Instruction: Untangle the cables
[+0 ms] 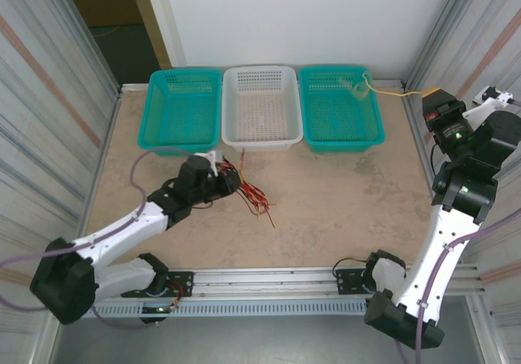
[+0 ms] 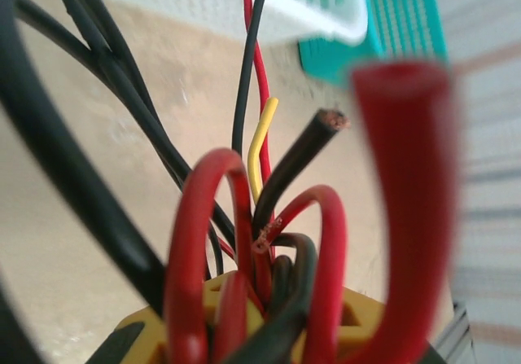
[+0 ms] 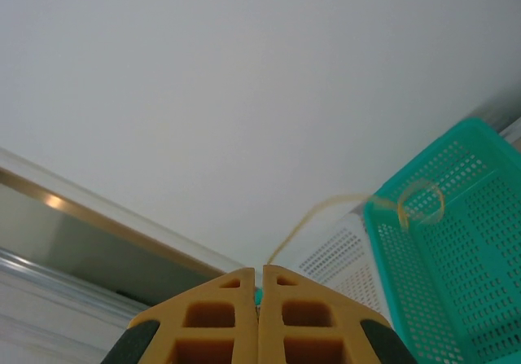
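Red, black and yellow cables point(image 2: 297, 164) stand very close to the left wrist camera. They rise in loops and loose ends from between the yellow fingers point(image 2: 358, 315) of the left gripper point(image 2: 260, 319). One black end shows bare copper, and one thin yellow end points upward beside it. This gripper is clamped on the cables at the place where they come together.

From above, the left gripper point(image 1: 221, 177) is over the table point(image 1: 350, 201), in its left half, just in front of the white basket point(image 1: 260, 69). The cables point(image 1: 254, 197) spread out from its fingertips toward the right and toward the near edge, like a small fan on the table surface. They are outside of all baskets. I cannot tell how much of the bundle is lifted from the table.

At the back of the table, a teal basket point(image 1: 183, 72) stands on the left of the white one, and a second teal basket point(image 1: 342, 142) stands on the right, side by side.

On the right side, the right gripper point(image 1: 433, 99) is held high, well apart from the cables. In its wrist view the two yellow fingers point(image 3: 220, 315) are pressed together. A thin yellow strand point(image 3: 326, 205) comes out from the seam at their tips, so it appears pinched there. It runs to the rim of the second teal basket point(image 3: 456, 242) and ends there in a small loop.
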`<state>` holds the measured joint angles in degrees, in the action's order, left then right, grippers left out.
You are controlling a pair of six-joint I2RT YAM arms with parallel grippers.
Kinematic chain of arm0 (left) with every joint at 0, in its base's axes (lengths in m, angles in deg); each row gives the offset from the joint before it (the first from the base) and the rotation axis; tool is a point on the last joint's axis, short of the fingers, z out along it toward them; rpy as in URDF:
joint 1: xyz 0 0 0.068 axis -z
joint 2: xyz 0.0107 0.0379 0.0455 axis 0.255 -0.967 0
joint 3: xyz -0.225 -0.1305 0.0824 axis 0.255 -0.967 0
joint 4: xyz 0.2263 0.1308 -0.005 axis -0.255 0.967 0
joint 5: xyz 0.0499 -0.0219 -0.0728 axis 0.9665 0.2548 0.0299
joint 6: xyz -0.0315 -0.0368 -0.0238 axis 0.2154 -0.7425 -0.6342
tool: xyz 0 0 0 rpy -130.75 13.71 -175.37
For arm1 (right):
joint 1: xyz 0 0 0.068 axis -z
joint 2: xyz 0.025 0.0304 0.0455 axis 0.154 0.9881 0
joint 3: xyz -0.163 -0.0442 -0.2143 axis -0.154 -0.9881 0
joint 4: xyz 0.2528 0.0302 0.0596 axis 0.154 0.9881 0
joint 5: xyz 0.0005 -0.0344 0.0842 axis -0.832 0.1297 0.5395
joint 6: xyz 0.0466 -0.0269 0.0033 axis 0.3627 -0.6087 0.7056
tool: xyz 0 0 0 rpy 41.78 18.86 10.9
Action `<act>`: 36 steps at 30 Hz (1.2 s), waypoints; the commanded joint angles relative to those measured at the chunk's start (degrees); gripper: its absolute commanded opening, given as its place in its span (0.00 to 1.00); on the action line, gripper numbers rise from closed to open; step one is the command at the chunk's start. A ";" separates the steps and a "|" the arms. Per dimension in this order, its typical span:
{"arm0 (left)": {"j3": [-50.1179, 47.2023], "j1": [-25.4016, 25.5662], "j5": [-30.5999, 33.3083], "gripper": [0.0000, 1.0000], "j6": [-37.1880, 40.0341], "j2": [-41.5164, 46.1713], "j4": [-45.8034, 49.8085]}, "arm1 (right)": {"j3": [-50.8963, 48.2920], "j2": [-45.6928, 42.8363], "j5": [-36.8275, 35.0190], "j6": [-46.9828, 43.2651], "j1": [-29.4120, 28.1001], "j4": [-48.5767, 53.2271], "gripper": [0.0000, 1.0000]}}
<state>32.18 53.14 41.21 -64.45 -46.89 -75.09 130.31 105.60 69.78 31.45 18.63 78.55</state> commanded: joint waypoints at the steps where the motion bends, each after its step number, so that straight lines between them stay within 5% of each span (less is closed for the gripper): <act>1: 2.04 1.96 1.43 0.00 -0.08 -4.01 -6.17 | 2.73 -0.09 -1.94 -5.40 -2.54 3.09 0.00; 4: 2.21 2.54 -0.42 0.12 -1.72 -8.53 -8.92 | 3.22 0.58 -2.47 -6.79 -3.87 3.76 0.00; 9: 3.01 4.23 -2.51 0.61 -2.77 -13.23 -7.77 | 4.02 2.23 -4.31 -9.29 -6.51 3.92 0.00; 16: 7.55 3.98 6.19 0.85 4.58 -3.95 10.38 | 5.29 4.56 -8.26 -13.22 -10.40 4.79 0.00; 19: 10.84 1.80 7.72 0.86 9.02 0.25 18.91 | 6.55 6.15 -10.72 -15.11 -11.54 5.04 0.00; 24: 14.89 -5.40 1.44 0.78 13.49 4.40 27.14 | 8.83 9.38 -13.47 -17.36 -13.71 4.86 0.00; 36: 13.57 -9.45 -8.12 0.58 13.12 7.35 24.21 | 10.74 20.22 -23.42 -23.27 -19.05 -1.15 0.00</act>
<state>46.33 43.98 36.22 -51.64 -39.19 -51.72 140.47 124.09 49.21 11.06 0.07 81.17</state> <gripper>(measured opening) 0.590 0.052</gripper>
